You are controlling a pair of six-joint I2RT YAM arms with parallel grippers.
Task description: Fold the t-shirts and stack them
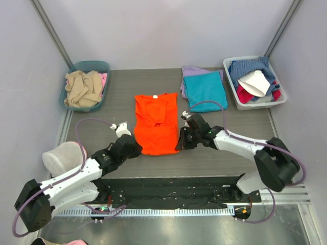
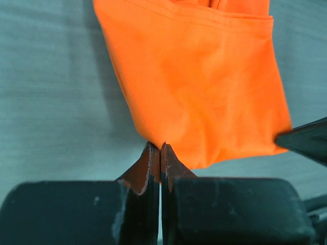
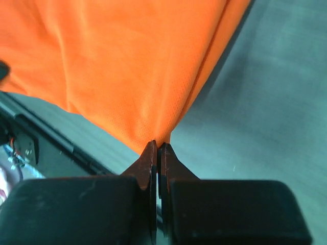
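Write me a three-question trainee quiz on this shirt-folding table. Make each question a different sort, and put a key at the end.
1. True or false: the left gripper and the right gripper are both shut on the orange shirt.
2. Which bin holds the tan cloth: the teal bin or the white bin?
3. The teal shirt lies on: A) the lavender shirt; B) the orange shirt; C) the white bin.
Key: 1 true; 2 the teal bin; 3 A.
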